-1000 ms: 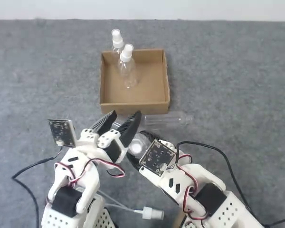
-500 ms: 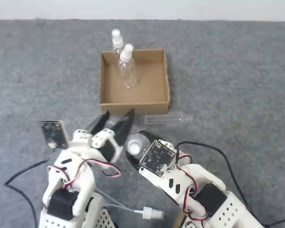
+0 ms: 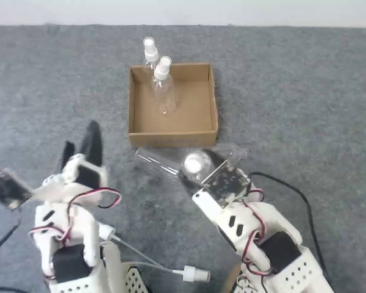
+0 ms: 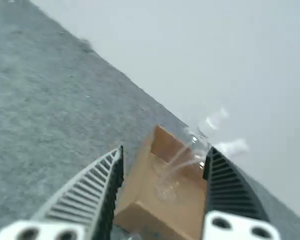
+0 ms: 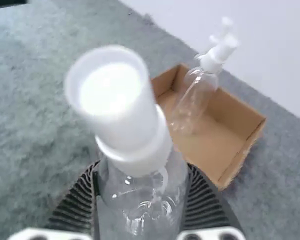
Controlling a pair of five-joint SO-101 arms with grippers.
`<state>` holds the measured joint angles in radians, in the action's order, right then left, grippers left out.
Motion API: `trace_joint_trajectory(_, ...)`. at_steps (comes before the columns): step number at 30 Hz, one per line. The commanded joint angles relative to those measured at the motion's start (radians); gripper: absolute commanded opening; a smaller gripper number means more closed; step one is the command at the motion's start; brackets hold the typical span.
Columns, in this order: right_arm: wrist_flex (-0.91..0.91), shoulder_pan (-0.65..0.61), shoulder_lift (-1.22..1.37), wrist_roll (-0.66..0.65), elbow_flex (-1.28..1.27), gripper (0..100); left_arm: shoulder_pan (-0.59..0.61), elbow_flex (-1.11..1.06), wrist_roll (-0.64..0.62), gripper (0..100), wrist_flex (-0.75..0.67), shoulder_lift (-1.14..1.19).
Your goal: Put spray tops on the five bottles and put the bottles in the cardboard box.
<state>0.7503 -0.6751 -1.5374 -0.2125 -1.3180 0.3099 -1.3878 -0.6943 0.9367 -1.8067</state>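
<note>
My right gripper (image 3: 199,173) is shut on a clear bottle (image 3: 195,163) with a white spray top (image 5: 112,95), held upright just in front of the cardboard box (image 3: 132,97). The bottle's body sits between that gripper's (image 5: 140,187) ribbed fingers. Two topped bottles (image 3: 163,82) lean at the box's far left corner; one (image 3: 149,50) pokes over the back wall. My left gripper (image 3: 79,141) stands open and holds nothing, left of the box, which shows between its fingers (image 4: 97,192). Topless clear bottles lie before the box (image 3: 222,152) (image 3: 155,161).
A loose white spray top (image 3: 192,274) with its thin tube lies on the grey carpet (image 3: 305,110) near the arms' bases. A black cable (image 3: 293,192) runs beside the right arm. A pale wall borders the far edge.
My left gripper has swung away to the left, off the bottle, and stays open. The right gripper has carried the topped bottle a little toward the box.
</note>
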Motion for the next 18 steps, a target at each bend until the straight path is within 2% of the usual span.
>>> trace_joint_trajectory(1, -0.024, 0.044, -0.01, 0.012, 0.118, 0.6, 0.14, 0.038, -0.1, 25, -0.034, -0.018)
trace_joint_trajectory(7, -0.025, 0.061, 0.035, -0.02, 0.25, 0.6, 0.172, -0.039, -0.143, 25, -0.069, -0.018)
trace_joint_trajectory(12, -0.056, 0.061, 0.228, -0.038, 0.391, 0.6, 0.172, -0.084, -0.143, 25, -0.114, -0.018)
trace_joint_trajectory(18, -0.205, 0.061, 0.49, -0.043, 0.497, 0.6, 0.172, -0.091, -0.141, 25, -0.112, -0.018)
